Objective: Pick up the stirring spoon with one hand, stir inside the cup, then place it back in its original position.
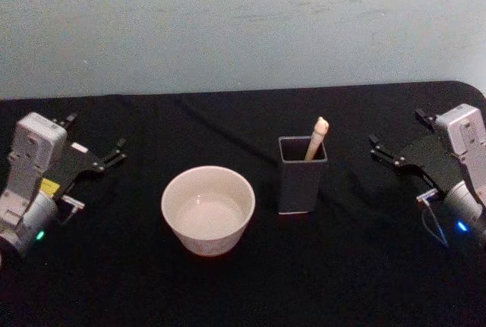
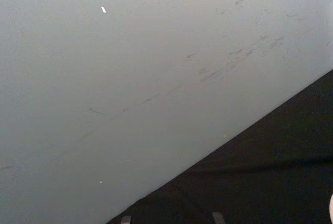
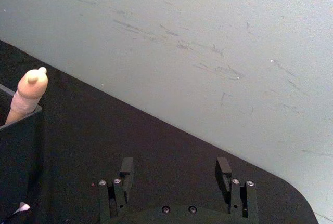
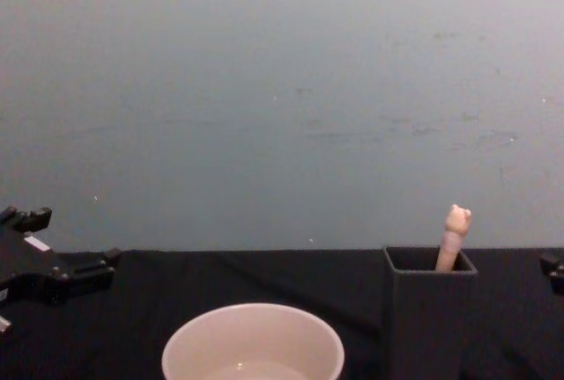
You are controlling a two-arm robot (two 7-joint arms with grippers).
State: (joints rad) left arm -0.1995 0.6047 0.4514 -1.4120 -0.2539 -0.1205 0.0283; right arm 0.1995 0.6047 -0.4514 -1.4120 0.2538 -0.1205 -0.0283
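Two grippers: the left gripper (image 1: 97, 134) and the right gripper (image 1: 396, 131) sit at opposite sides of the black bench (image 1: 364, 274), each holding nothing.
Left gripper: we see it at the bench's left side, well apart from the cup (image 1: 206, 242), its fingers spread wide.
Cup: cream-white, upright, left of centre.
Holder: the dark grey holder (image 1: 302, 190) stands upright just right of the cup, not touching it.
Spoon: the stirring spoon (image 1: 317, 137) stands in the holder, tilted to the right. We see its beige handle and knobby tip above the rim, the bowl hidden inside.
Right gripper: at the right side, apart from the holder, fingers spread.
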